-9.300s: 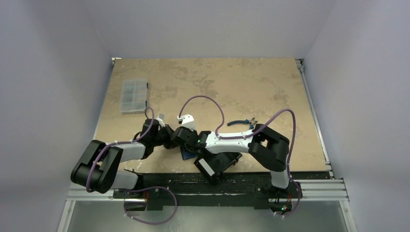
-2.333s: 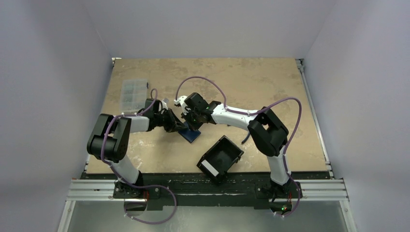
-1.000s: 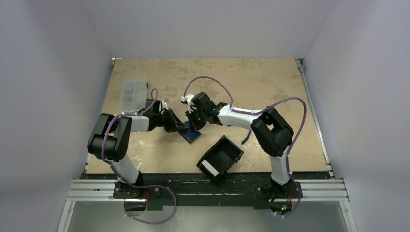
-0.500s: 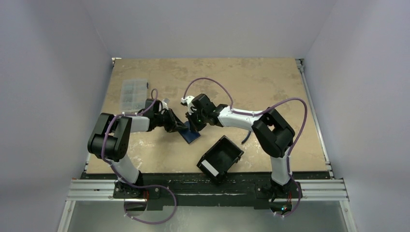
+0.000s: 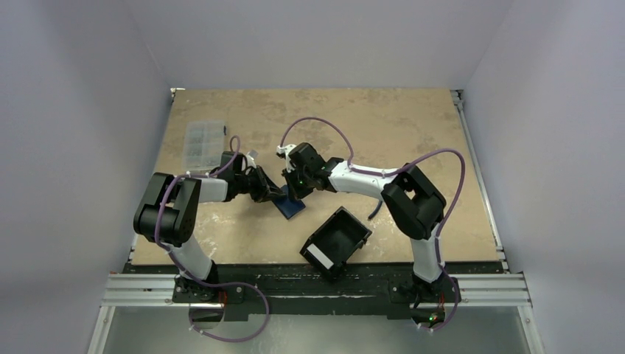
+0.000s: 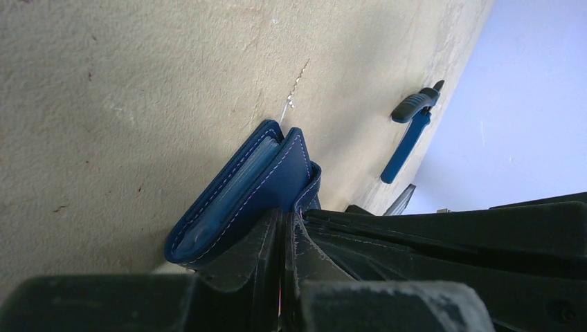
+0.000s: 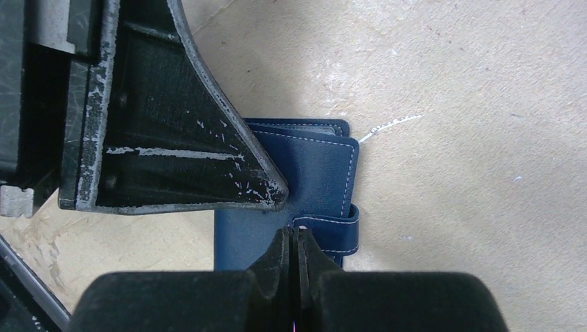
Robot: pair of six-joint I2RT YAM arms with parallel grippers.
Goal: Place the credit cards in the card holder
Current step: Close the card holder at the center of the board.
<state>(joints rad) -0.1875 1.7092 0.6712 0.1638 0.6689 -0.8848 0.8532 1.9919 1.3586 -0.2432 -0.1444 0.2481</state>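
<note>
One folded navy card holder [image 5: 292,206] lies on the table [image 5: 368,125]. The left gripper [image 5: 271,193] and right gripper [image 5: 295,194], both pinched narrow, touch it close together by its strap. One black tray [image 5: 361,228] sits near it, and one clear compartment box [image 5: 203,141] lies well apart.

1. A white label [image 5: 318,257] sits on the black tray [image 5: 340,234], just to the near side of the right gripper [image 5: 293,193]; it is too small to read.
2. The card holder [image 7: 315,173] at that gripper's tips shows plain blue leather and pale stitching, no legible lettering.
3. Nothing else readable.
</note>
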